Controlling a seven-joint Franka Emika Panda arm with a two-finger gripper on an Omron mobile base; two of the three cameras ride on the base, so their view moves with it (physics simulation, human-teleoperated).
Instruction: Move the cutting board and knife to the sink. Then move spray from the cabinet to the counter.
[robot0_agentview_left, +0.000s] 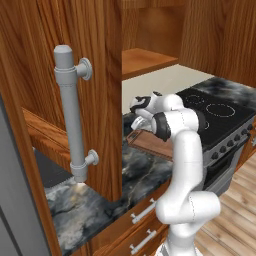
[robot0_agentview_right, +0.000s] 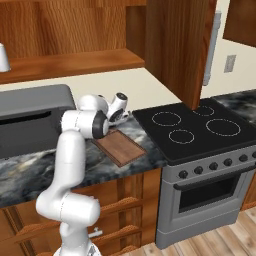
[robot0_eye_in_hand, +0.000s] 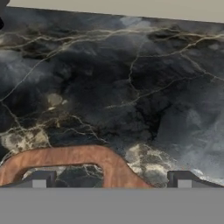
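Fingertips (robot0_eye_in_hand: 39, 178) of the tool (robot0_eye_in_hand: 111, 181) sit at the bottom of the hand view, spread wide, nothing between them. Cutting board (robot0_agentview_right: 119, 147) lies flat on the surface (robot0_agentview_right: 30, 172), between the grey appliance and stove (robot0_agentview_right: 200, 127); its slotted handle end (robot0_eye_in_hand: 65, 159) is just beyond the tips. Judgement: board is stiff wood, moderately heavy, thin and flush to the marble, so a flat-on pinch looks poor; the handle loop offers the best hold. Knife not identifiable. Spray (robot0_agentview_right: 4, 57) stands on the cabinet (robot0_agentview_left: 95, 60) shelf. Open door and its bar handle (robot0_agentview_left: 72, 115) crowd the arm's left; room toward the sink looks open.
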